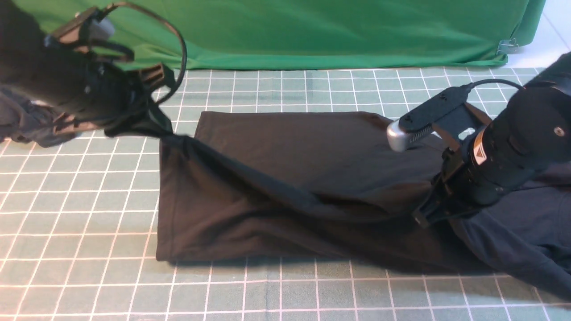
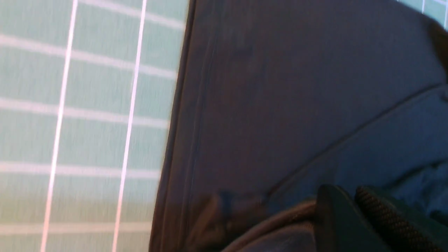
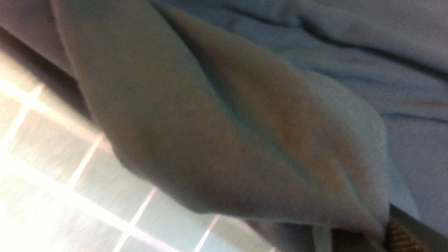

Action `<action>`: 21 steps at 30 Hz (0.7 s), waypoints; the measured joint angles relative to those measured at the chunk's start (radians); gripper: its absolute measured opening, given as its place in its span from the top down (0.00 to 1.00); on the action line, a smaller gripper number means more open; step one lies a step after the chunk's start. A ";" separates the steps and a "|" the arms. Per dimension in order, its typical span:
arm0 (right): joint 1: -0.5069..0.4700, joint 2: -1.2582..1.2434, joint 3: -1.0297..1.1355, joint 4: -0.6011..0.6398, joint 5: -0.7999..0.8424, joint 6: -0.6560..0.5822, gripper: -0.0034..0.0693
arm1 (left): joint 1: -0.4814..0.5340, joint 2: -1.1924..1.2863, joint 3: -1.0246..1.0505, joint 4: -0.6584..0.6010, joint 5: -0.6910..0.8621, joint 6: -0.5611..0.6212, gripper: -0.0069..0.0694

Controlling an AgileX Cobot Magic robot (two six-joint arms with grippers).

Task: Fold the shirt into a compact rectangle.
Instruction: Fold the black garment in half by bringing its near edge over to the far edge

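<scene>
The black shirt (image 1: 285,178) lies across the middle of the grid mat, lower part spread flat, its chest print and neck label hidden. My left gripper (image 1: 161,130) is shut on the shirt's near left corner and holds it raised, so a taut fold runs diagonally from it. In the left wrist view the fingers (image 2: 334,217) pinch the hem of the shirt (image 2: 280,105). My right gripper (image 1: 421,218) is shut on the shirt's right part, low over the cloth. In the right wrist view a fold of the shirt (image 3: 227,122) hangs from the finger pad (image 3: 397,236).
A green backdrop cloth (image 1: 312,31) hangs along the table's far edge, with a metal clip (image 1: 508,45) at its right. A bunched dark grey garment (image 1: 26,122) lies under my left arm. Dark navy cloth (image 1: 526,232) spreads below my right arm. The grid mat (image 1: 80,223) covers the table.
</scene>
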 joint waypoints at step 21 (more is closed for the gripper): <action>-0.218 0.445 -0.407 0.000 -0.167 -0.077 0.89 | 0.003 0.529 -0.462 -0.039 -0.071 0.072 0.89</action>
